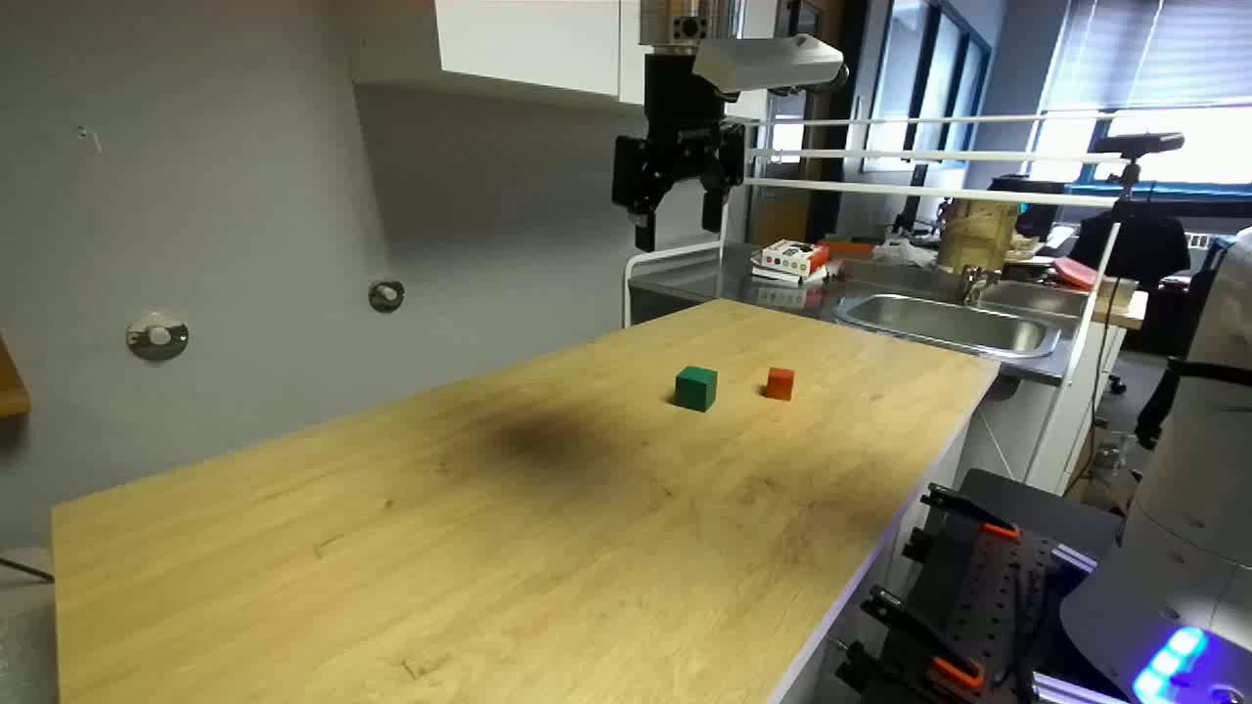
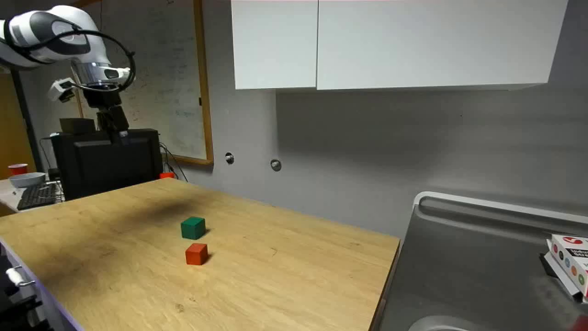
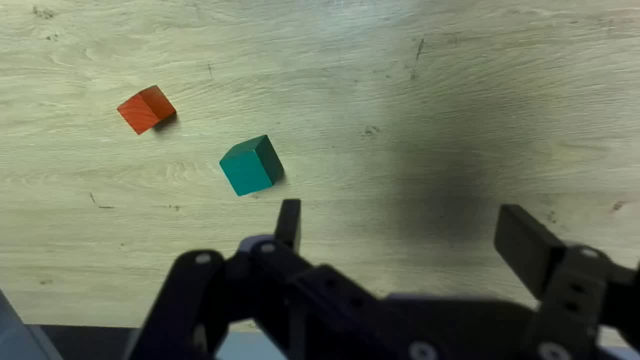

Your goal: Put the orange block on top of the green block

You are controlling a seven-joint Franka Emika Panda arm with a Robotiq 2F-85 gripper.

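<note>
- small reddish-orange cube (image 2: 196,254) sits on the pale wood tabletop (image 2: 294,285), closer to the camera
- small dark green cube (image 2: 193,228) is right behind it, little gap between
- black gripper (image 2: 119,137) hangs up high, kinda lost against the black monitor (image 2: 105,170)
- white cabinets (image 2: 390,43) on the grey wall (image 2: 248,124), dark grey counter (image 2: 459,276) off right

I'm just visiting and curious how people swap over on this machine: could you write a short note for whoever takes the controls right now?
Gripper: open, holding nothing, up above the table.
Blocks: the orange block and the green block both sit on the table, near each other but not touching. Nothing is on top of either.
Done: no stacking yet.
Left: grip the orange block, lift it, set it on the green block, let go and back away.
</note>
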